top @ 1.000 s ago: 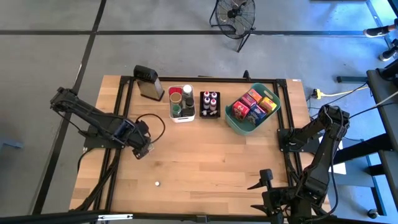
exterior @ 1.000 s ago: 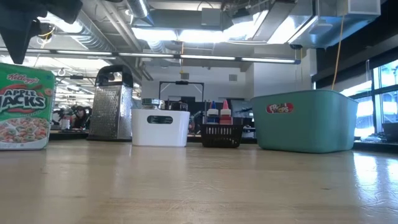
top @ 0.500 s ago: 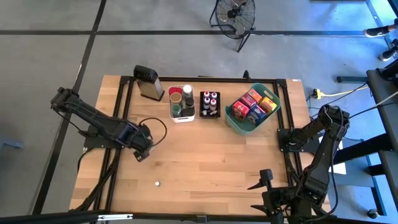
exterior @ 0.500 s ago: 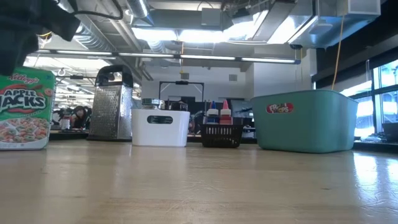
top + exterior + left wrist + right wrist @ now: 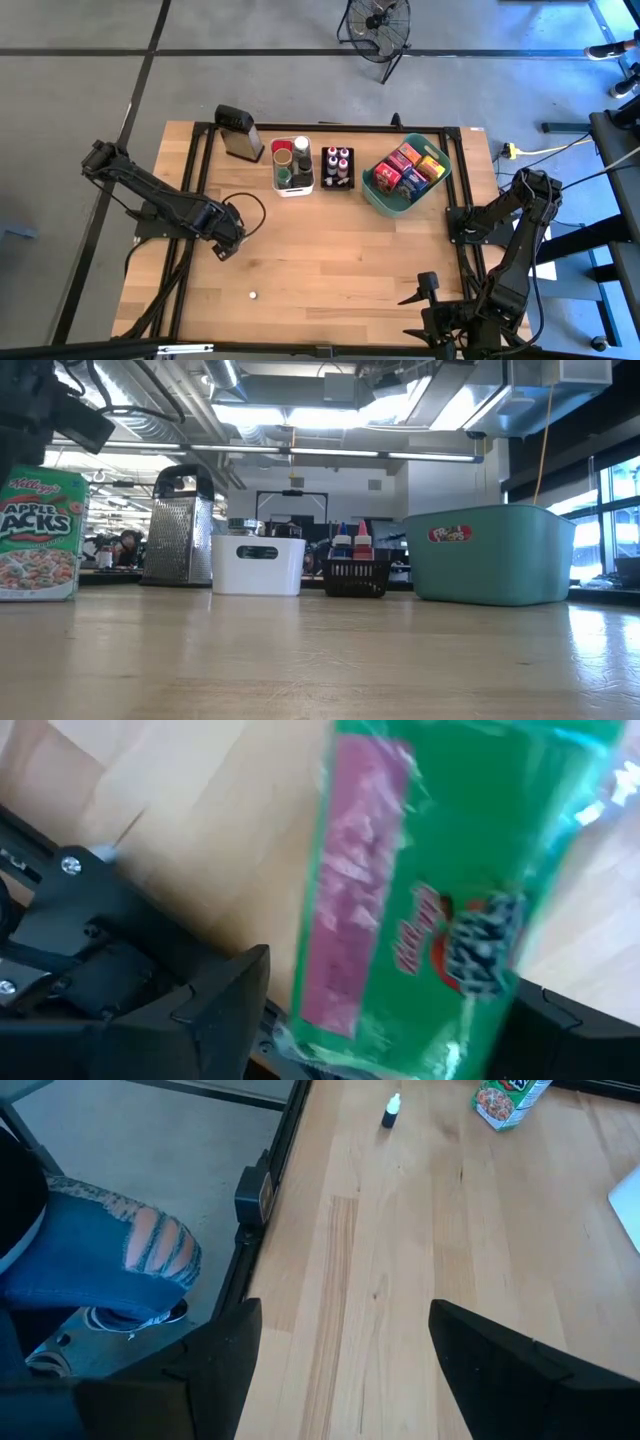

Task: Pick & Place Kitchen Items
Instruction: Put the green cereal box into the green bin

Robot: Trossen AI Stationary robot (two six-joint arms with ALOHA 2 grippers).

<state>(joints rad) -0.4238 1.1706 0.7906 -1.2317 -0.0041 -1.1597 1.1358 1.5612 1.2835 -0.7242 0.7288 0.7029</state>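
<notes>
Near the desk's left edge, left gripper (image 5: 226,246), jaws apart, straddles the green cereal box (image 5: 420,890); most items already binned.

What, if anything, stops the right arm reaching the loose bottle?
Probably nothing: the right gripper, open and empty, faces the bottle across bare wood, the cereal box off to the side. It is a long stretch, though.

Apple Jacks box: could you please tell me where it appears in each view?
Low view: Apple Jacks box far left, upright.
High view: hidden under left gripper, left of centre.
Left wrist view: fills the middle.
Right wrist view: top edge.
Landmark: box grater, in high and low views.
</notes>
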